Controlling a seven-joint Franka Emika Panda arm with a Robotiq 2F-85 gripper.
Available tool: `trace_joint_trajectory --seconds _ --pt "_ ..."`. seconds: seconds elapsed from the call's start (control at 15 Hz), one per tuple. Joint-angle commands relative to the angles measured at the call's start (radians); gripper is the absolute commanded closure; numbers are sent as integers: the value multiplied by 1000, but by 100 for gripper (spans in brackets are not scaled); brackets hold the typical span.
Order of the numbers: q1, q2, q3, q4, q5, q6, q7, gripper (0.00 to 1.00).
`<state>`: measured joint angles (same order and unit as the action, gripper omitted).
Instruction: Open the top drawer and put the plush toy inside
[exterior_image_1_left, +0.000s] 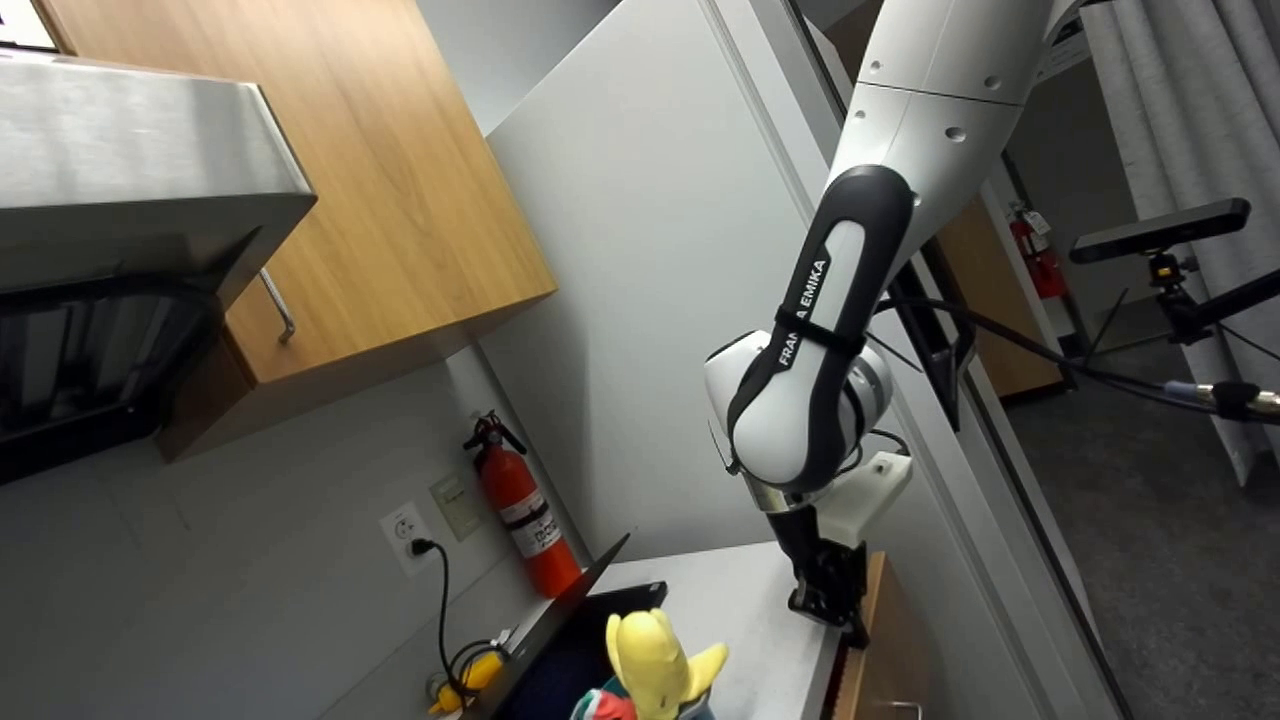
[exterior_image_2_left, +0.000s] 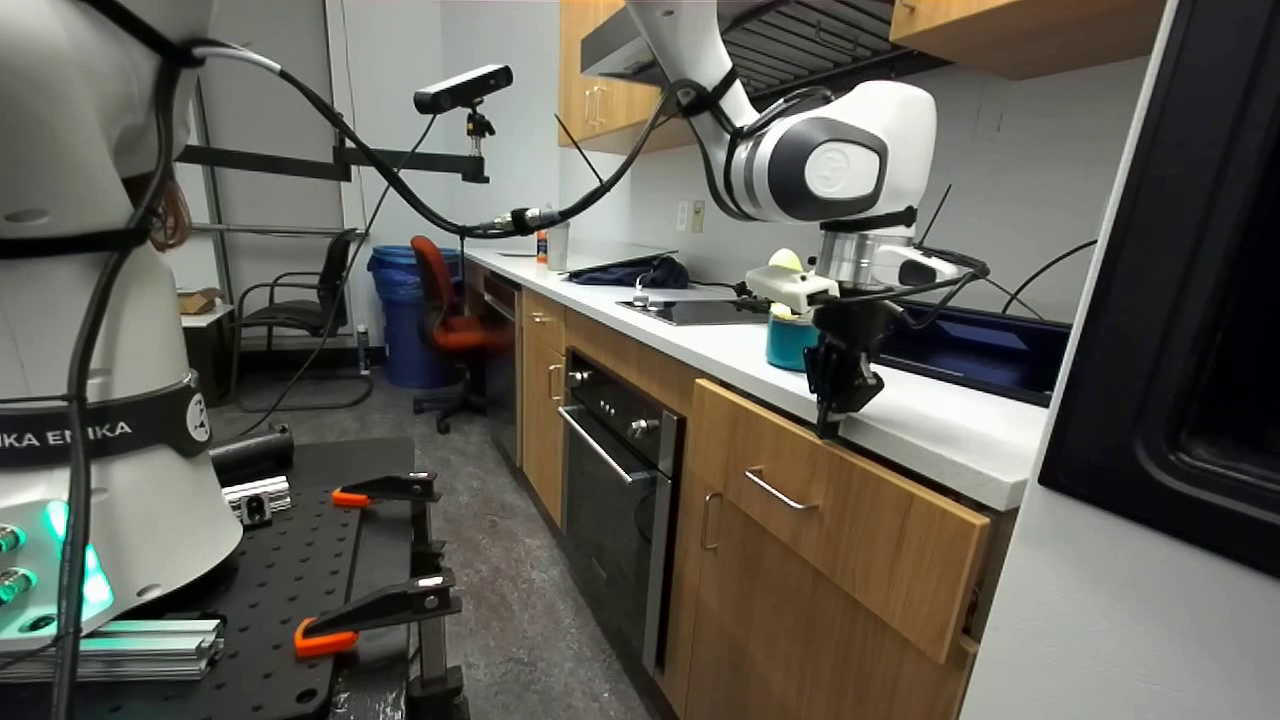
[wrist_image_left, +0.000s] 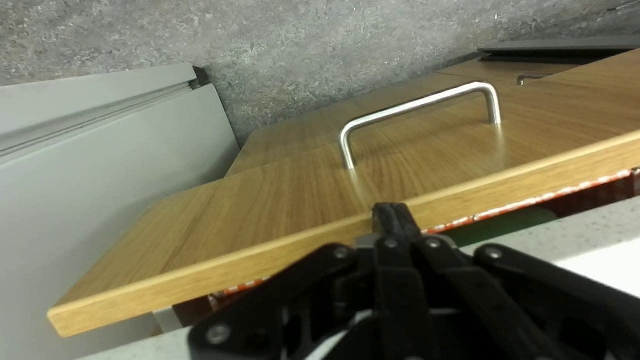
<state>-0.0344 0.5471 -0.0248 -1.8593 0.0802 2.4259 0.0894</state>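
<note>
The top drawer with its light wood front shows in both exterior views (exterior_image_1_left: 893, 655) (exterior_image_2_left: 880, 520) and in the wrist view (wrist_image_left: 280, 200). It stands open by a narrow gap, with red lining along the inside of the front. My gripper (wrist_image_left: 395, 215) is shut and empty, fingers together, pointing down at the top edge of the drawer front by the gap. It also shows in both exterior views (exterior_image_1_left: 856, 632) (exterior_image_2_left: 828, 425). I cannot tell if it touches the panel. The yellow plush toy (exterior_image_1_left: 652, 660) is in or behind a teal container on the counter; it is partly hidden in an exterior view (exterior_image_2_left: 786, 260).
The teal container (exterior_image_2_left: 790, 343) stands on the white counter (exterior_image_2_left: 930, 420). A dark open case or tray (exterior_image_2_left: 970, 345) lies behind it. The drawer's metal handle (wrist_image_left: 420, 103) sticks out from its front. A grey panel (wrist_image_left: 125, 150) stands beside the drawer. An oven (exterior_image_2_left: 620, 500) is on its other side.
</note>
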Motion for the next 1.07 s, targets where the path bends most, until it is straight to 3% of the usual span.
trace_joint_trajectory --seconds 0.0,0.53,1.0 --pt "10 39 -17 61 -15 -43 28 100" --pt "4 58 -25 81 -13 -101 29 100" --pt "-5 -18 -44 -20 -1 -214 74 100"
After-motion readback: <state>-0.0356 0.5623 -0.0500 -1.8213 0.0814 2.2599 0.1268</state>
